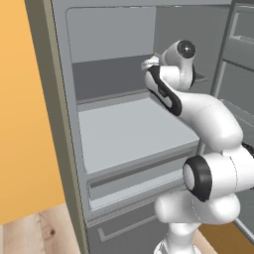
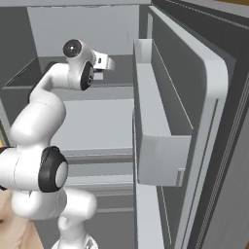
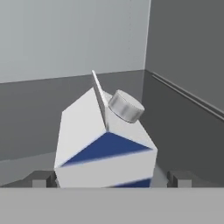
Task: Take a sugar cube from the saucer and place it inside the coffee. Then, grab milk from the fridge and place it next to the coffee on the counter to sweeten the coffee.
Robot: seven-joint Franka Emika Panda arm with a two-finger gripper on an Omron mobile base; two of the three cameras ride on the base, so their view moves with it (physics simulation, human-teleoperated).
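Milk sits at an angle between my wide-open fingers, on the far fridge shelf.
I see the milk (image 3: pixel 105 144) upright between my fingers (image 3: pixel 42 179), which grip nothing yet; fridge (image 1: pixel 124 134) walls stand behind and right.

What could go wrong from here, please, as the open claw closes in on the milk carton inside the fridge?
The claw is open with a fingertip either side of the milk carton, near its sloped top. Closing there could let the pads slip off the slanted faces.

The carton looks turned at an angle to the fingers, so a squeeze might twist or tip it.

The carton stands close to the back corner of the fridge, so a push forward could jam it against the wall.
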